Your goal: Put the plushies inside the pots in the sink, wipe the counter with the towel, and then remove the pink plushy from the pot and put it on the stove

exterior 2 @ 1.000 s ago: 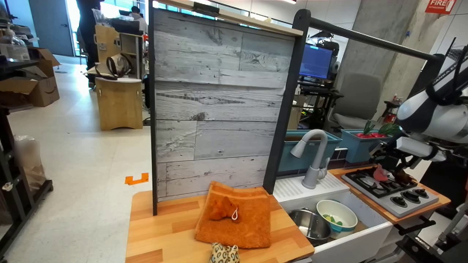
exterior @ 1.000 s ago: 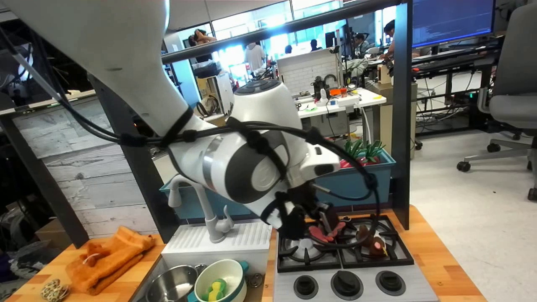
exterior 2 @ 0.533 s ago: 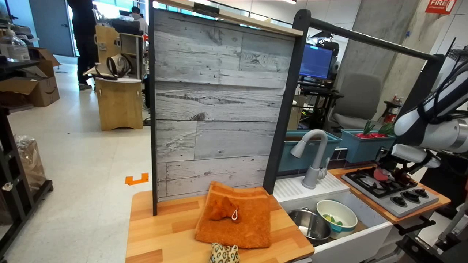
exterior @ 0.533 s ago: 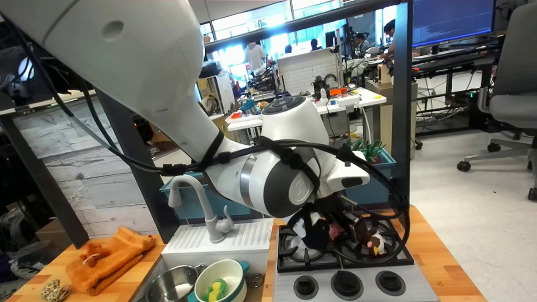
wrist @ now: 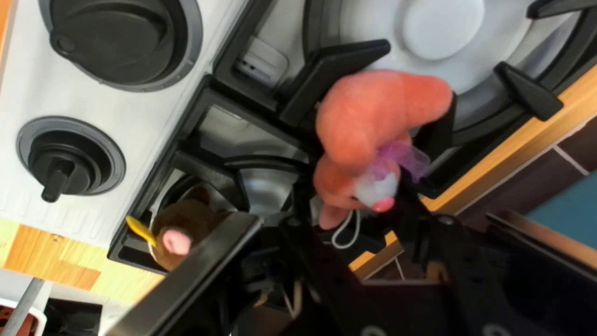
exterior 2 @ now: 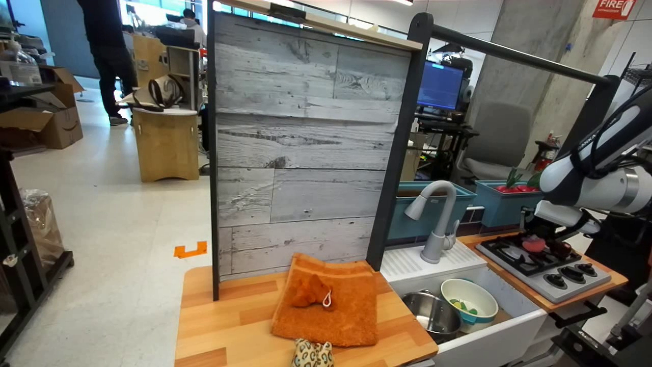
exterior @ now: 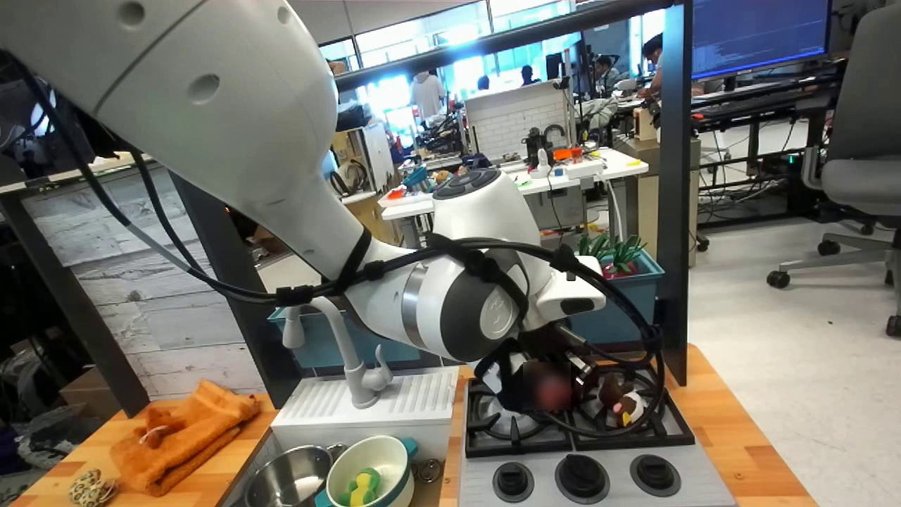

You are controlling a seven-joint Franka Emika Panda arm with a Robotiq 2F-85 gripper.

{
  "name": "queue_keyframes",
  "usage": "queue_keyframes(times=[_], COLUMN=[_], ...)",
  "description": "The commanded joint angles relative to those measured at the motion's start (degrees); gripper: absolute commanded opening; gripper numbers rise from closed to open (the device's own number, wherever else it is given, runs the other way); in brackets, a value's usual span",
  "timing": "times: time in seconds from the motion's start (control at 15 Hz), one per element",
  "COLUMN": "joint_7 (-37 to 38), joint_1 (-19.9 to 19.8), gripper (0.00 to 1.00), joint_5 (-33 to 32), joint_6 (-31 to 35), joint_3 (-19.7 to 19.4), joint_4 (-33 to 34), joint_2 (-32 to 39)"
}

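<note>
Sign (exterior 2: 614, 7): red, "FIRE" in white; the smaller line under it is not readable.
Arm (exterior 2: 601, 188): dark letters, of which "ANKA" can be made out.
Screen (exterior: 760, 35): lines of text, too small to read.
Bottle (exterior 2: 21, 66): pale label, print too small to read.
Box (exterior 2: 66, 121): cardboard, flaps open, a dark curved mark on its side.
Sink (exterior 2: 499, 346): holds the steel pot (exterior 2: 433, 308) and, just beside it, the white pot (exterior 2: 481, 298).
White pot: green-and-yellow plushy (exterior: 364, 486) inside.
Planter (exterior 2: 501, 208): blue, radishes (exterior 2: 517, 188) in it with their leaves standing up.
Stove (wrist: 149, 112): pink plushy (wrist: 368, 121) and brown plushy (wrist: 179, 226) rest on it, a gap between the two.
Pink plushy: purple at the neck, pale muzzle, white loop.
Gripper (wrist: 366, 184): fingers apart, on either side of the pink plushy; whether they pinch it, I cannot tell.
Counter (exterior 2: 239, 321): towel (exterior 2: 336, 329) with an orange toy (exterior 2: 309, 291) lying on it; spotted toy (exterior 2: 313, 353) just beside the towel's edge.
</note>
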Motion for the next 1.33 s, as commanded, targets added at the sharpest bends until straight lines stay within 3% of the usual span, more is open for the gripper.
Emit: queue_keyframes(times=[0.0,0.07,0.13,0.27,0.47,0.53,0.67,1.27], joint_7=[0.0,-0.2,-0.5,-0.7,0.4,2.0,3.4,9.1], joint_1=[1.3,1.5,1.7,2.0,3.4,5.0,6.7,13.6], gripper=[0.57,0.51,0.31,0.23,0.01,0.41,0.38,0.99], joint_5=[1.7,1.7,1.7,1.7,1.7,1.6,1.2,0.4], joint_6=[-0.6,0.0,0.5,0.9,-1.0,-2.1,-4.4,-7.1], joint_3=[-0.6,-0.6,-0.4,-0.1,-1.2,-3.1,-4.9,-11.5], joint_4=[-0.2,-0.9,-2.0,-3.1,-4.0,-4.7,-6.1,-9.7], joint_2=[-1.2,-1.8,-2.8,-4.1,-4.9,-4.8,-4.9,-4.6])
